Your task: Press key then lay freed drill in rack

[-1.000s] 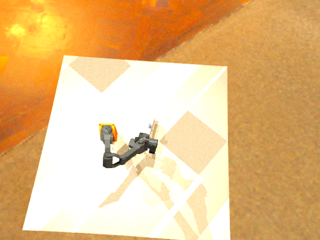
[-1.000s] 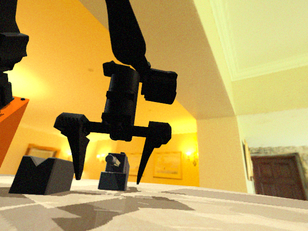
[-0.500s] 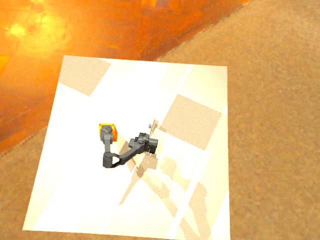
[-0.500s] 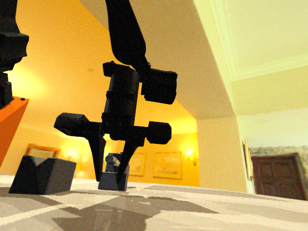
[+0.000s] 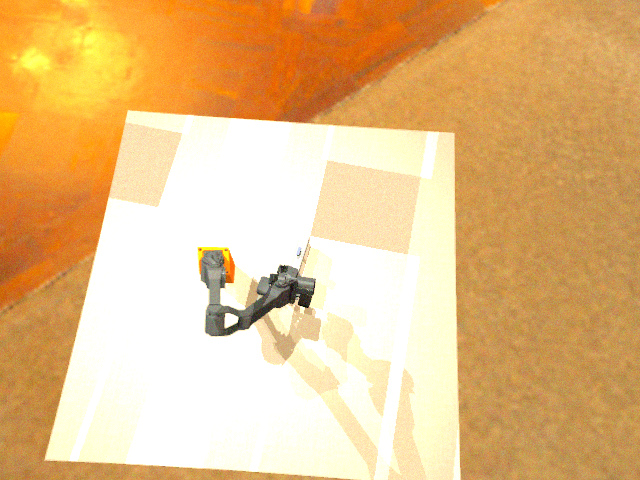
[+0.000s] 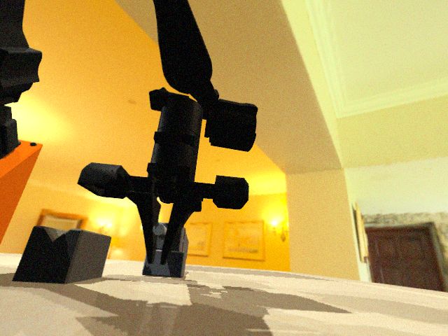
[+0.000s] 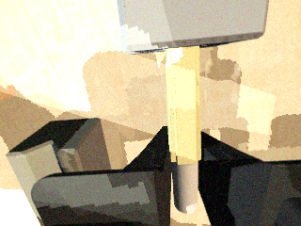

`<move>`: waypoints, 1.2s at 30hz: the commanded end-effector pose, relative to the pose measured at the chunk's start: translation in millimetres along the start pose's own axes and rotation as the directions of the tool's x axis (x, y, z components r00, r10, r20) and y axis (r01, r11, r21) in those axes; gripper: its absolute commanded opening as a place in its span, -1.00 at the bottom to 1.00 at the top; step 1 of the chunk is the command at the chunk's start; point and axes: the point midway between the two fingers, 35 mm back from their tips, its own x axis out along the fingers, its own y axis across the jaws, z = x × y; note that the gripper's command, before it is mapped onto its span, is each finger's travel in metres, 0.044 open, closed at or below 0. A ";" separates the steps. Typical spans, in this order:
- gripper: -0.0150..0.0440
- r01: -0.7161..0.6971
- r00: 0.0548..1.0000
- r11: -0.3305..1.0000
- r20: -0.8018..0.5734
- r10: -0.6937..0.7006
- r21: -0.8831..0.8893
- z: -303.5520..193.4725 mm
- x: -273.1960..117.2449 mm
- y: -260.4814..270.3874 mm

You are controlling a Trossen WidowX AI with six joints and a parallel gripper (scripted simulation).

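Drill (image 6: pixel 159 229) (image 7: pixel 184 108) — gripped near its outer end by the nearly closed gripper (image 5: pixel 285 279) (image 6: pixel 157 261) (image 7: pixel 176 132) — and, in the wrist view, running from the grey holder block (image 6: pixel 173 267) (image 7: pixel 202 21) at 12 o'clock toward 6, with the notched rack (image 6: pixel 87 256) (image 7: pixel 33 169) at 8.

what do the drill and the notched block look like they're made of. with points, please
The drill (image 7: pixel 184 104): probably a yellow plastic or painted shaft, with a smooth grey, perhaps metal tip. The notched block (image 6: pixel 87 253) (image 7: pixel 85 141): dark, flat faces without grain, so maybe matte plastic or painted metal.
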 end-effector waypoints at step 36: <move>-0.49 0.003 1.000 1.000 -0.003 -0.003 0.001 -36.0 -4.5 0.7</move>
